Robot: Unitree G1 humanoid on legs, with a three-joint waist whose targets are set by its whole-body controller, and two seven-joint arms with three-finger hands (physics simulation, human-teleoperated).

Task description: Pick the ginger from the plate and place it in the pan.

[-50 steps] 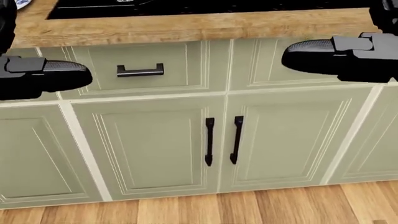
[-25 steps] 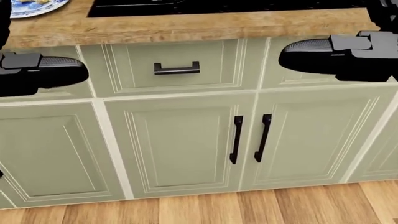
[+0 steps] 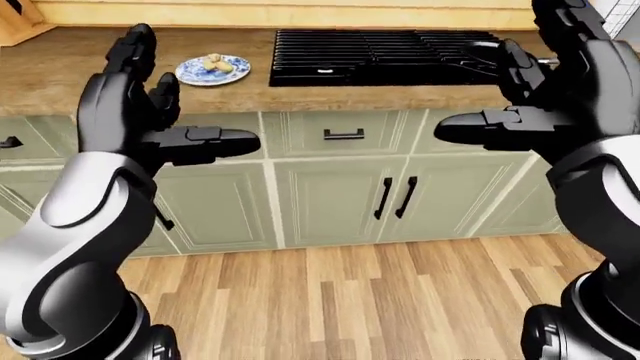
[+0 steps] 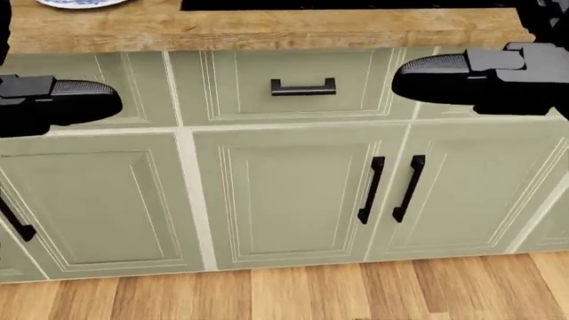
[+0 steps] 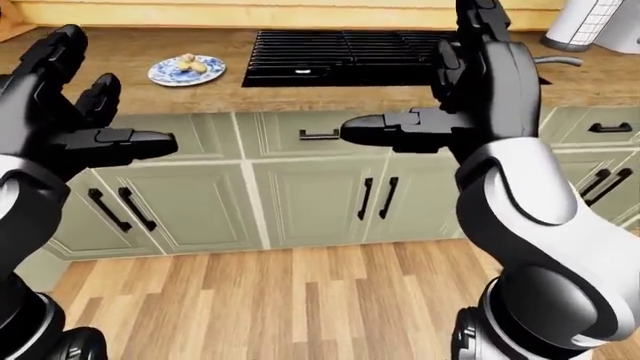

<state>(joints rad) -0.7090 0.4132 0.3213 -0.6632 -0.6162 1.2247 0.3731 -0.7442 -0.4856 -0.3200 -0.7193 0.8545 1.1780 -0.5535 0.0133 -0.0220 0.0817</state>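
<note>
Nearest to you: wood plank floor (image 3: 330,292) across the bottom of both eye views, with your arms raised over it.

Left hand (image 3: 135,105) is up at the left of the left-eye view, fingers (image 3: 135,49) spread apart and pointing up, thumb sticking out sideways toward centre. Nothing in it.

Right hand (image 5: 480,90) is up at the right of the right-eye view, same pose: fingers splayed, thumb horizontal, holding nothing. In the head view only the two thumbs show as black shapes at the left and right edges.

Beyond the hands: green cabinet fronts (image 4: 293,200) with black handles; a drawer with a bar pull (image 4: 303,87) sits above the paired doors. Head view is mostly filled by these.

On top, the wooden tabletop (image 3: 60,75). Blue-patterned plate (image 3: 212,70) sits on it just left of the black stove (image 3: 380,52), well apart from both hands. The ginger (image 3: 215,63) lies on that plate, a pale tan lump, untouched.

Your right hand hides the stove's right end in both eye views. A grey handle (image 5: 558,61) pokes out to the right from behind it in the right-eye view; I can't tell what it belongs to. A white cylindrical thing (image 5: 590,22) stands at the top right corner.
</note>
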